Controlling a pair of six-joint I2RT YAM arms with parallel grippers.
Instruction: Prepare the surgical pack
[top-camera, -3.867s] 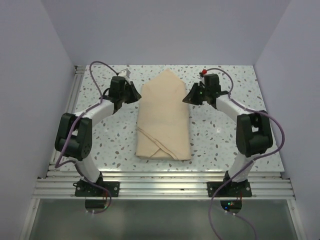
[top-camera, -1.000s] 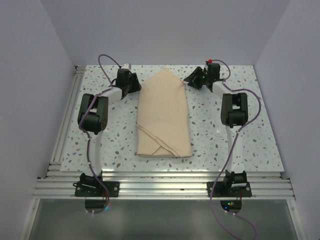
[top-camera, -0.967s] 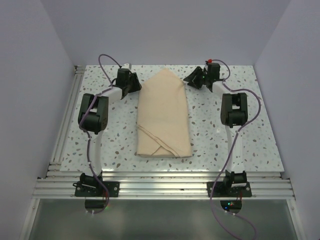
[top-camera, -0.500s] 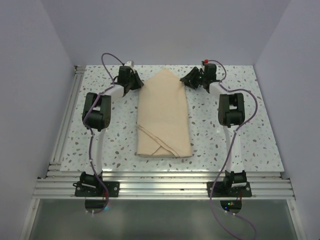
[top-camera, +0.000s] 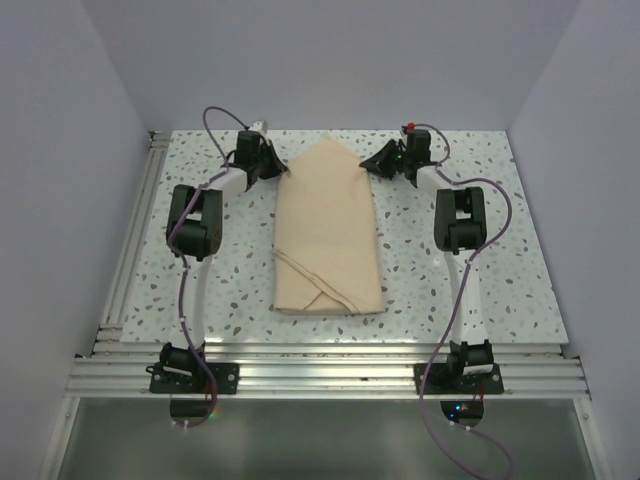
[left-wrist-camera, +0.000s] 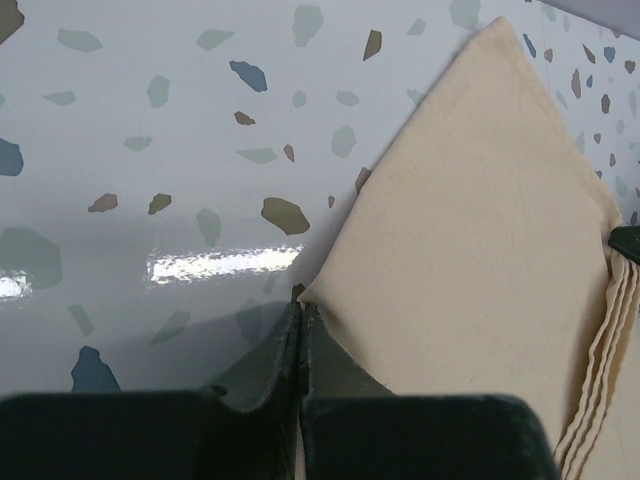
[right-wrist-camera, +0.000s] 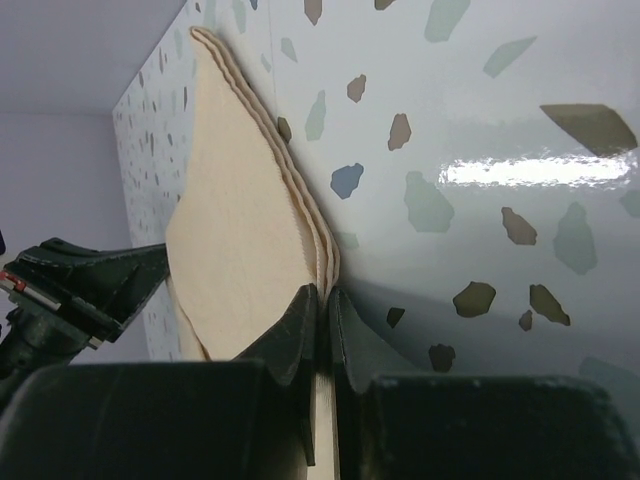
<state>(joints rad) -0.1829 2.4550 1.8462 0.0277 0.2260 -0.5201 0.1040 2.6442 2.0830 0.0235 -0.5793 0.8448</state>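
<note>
Cloth bundle (top-camera: 327, 235) lying mid-table (top-camera: 480, 290), pointed end toward the far edge, left gripper (top-camera: 283, 171) at its far left edge, right gripper (top-camera: 368, 165) at its far right edge

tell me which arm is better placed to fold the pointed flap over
Right, by a little: the right claw is shut on the layered edge of the cloth, while the left claw only nips its corner.
</note>
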